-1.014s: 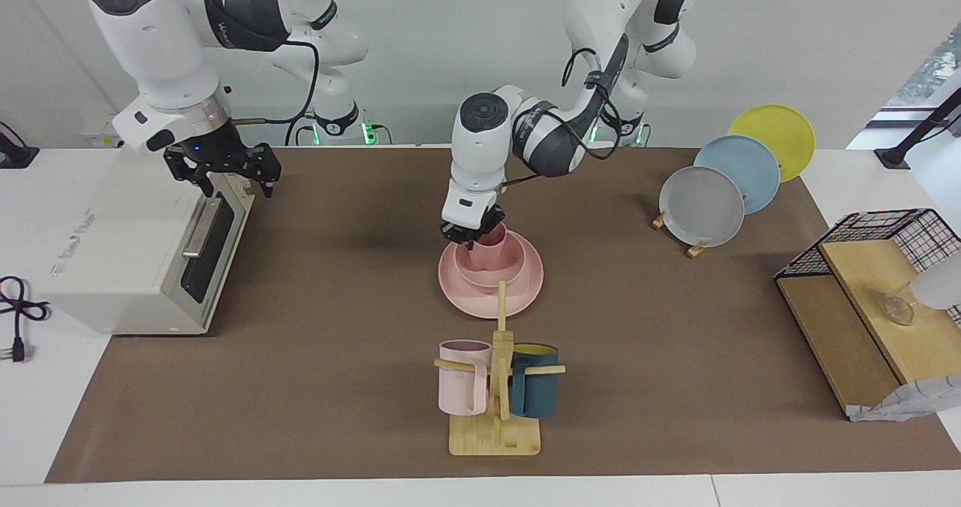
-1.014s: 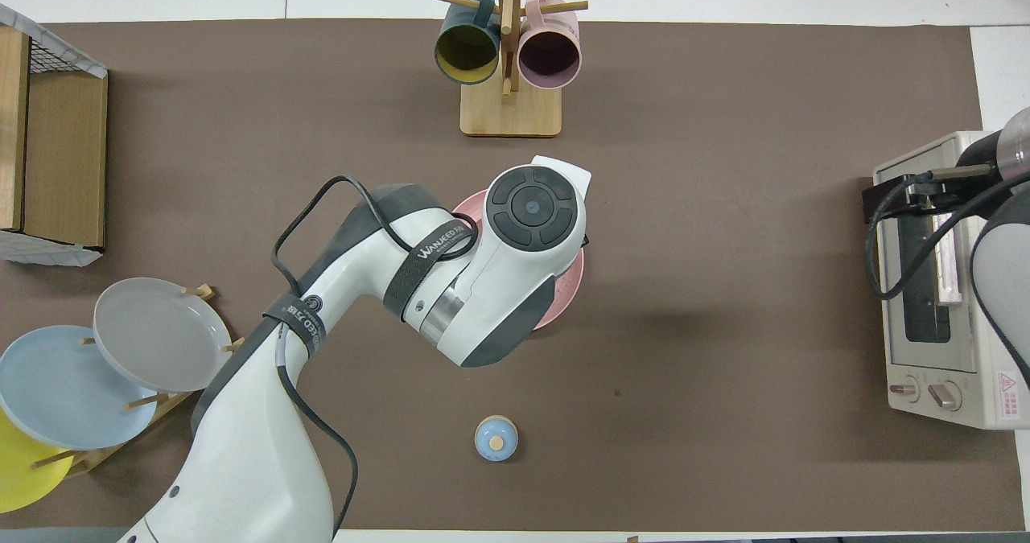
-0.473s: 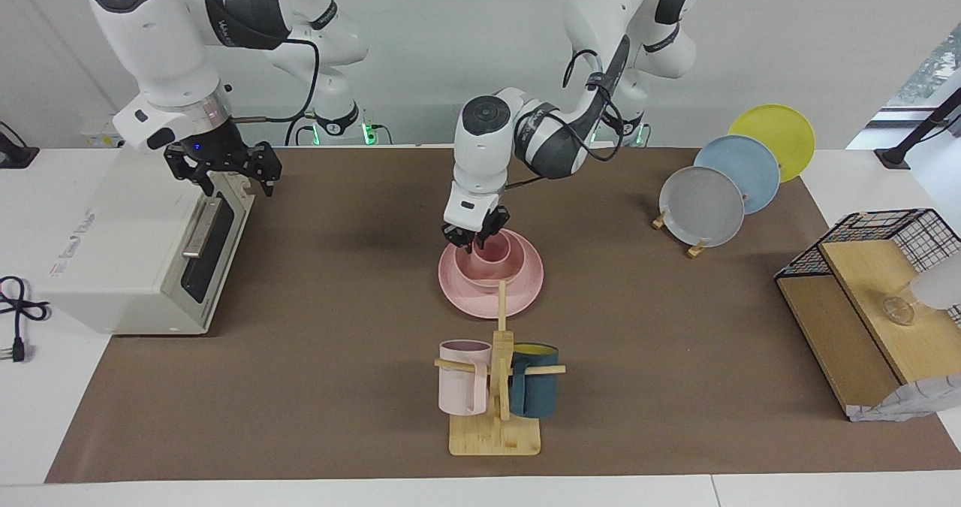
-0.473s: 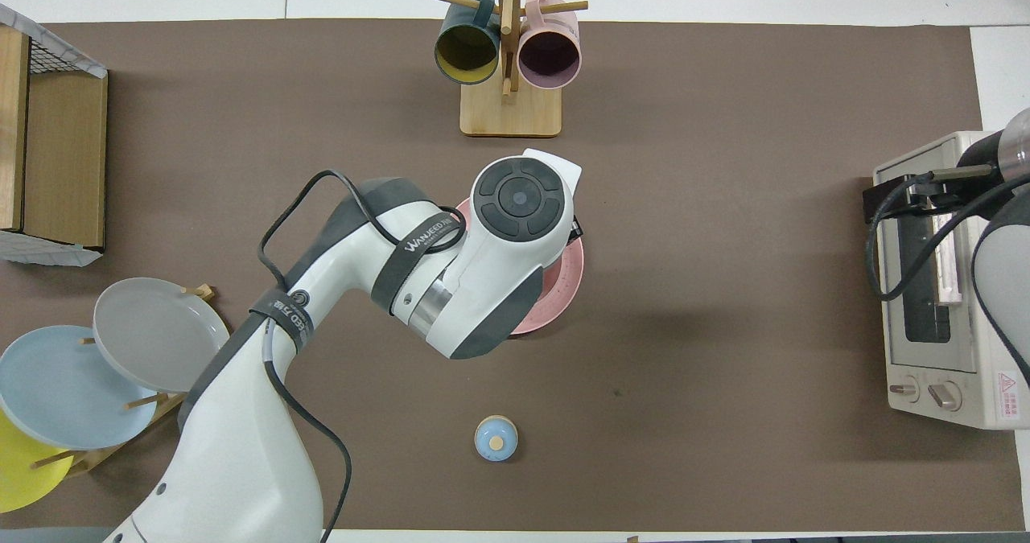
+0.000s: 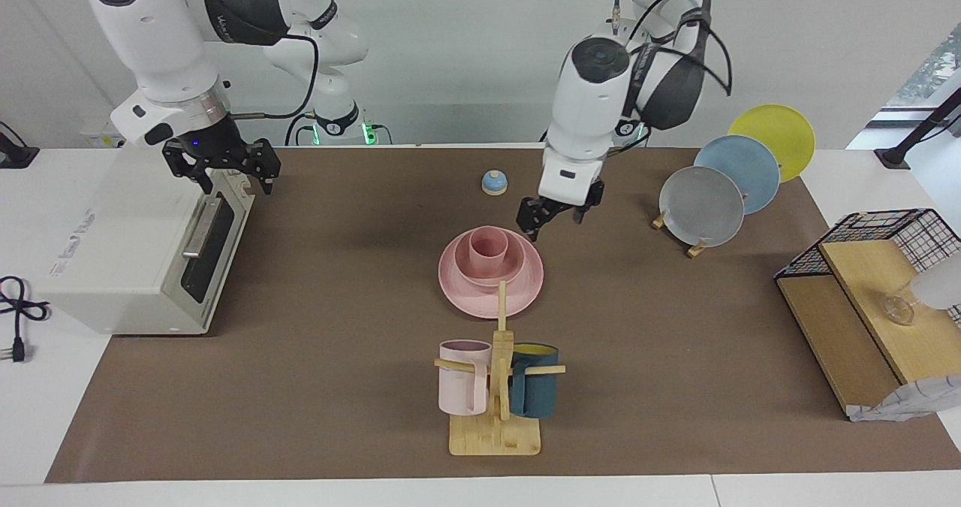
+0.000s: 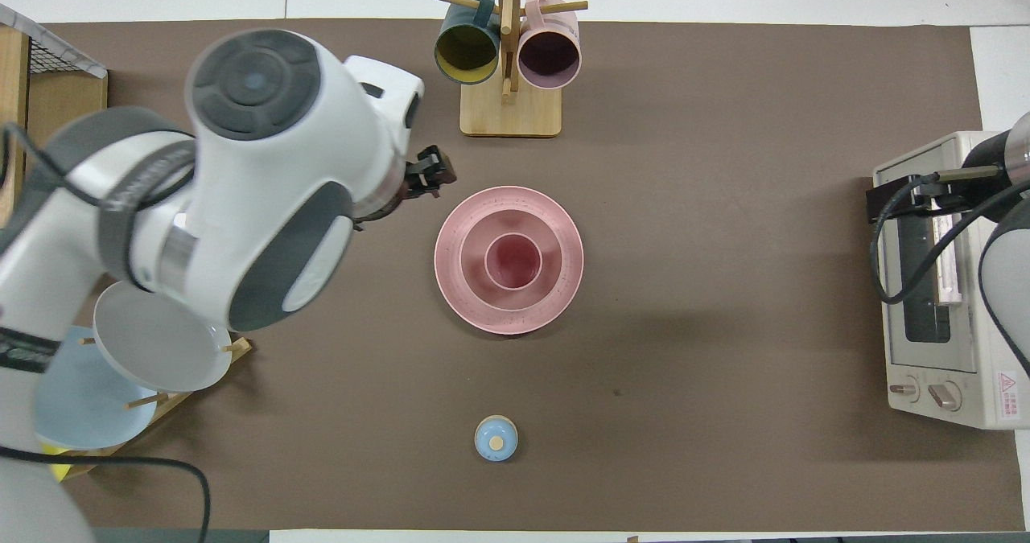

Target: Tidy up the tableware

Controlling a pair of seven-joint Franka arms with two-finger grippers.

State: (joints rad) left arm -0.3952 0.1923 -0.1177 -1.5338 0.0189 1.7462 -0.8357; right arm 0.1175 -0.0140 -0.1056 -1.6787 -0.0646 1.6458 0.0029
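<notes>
The pink plate (image 5: 480, 300) lies mid-table on the brown mat. The pink bowl (image 5: 513, 263) sits on it and the small pink cup (image 5: 488, 250) stands upright in the bowl. From overhead the plate (image 6: 508, 322), bowl (image 6: 508, 222) and cup (image 6: 512, 261) are nested concentrically. My left gripper (image 5: 553, 224) is open and empty. It hangs raised over the mat beside the plate, toward the left arm's end, and its tip shows overhead (image 6: 429, 174). My right gripper (image 5: 223, 170) waits open and empty over the toaster oven (image 5: 128, 244).
A wooden mug rack (image 5: 495, 432) with a pale pink and a dark blue mug stands farther from the robots than the plate. A small blue knob (image 5: 494, 182) lies nearer. Grey, blue and yellow plates (image 5: 702, 205) and a wire-and-wood shelf (image 5: 863, 312) are toward the left arm's end.
My left gripper let go of the pink cup, leaving it in the bowl. It then rose and drew away toward the left arm's end. The right arm has not moved.
</notes>
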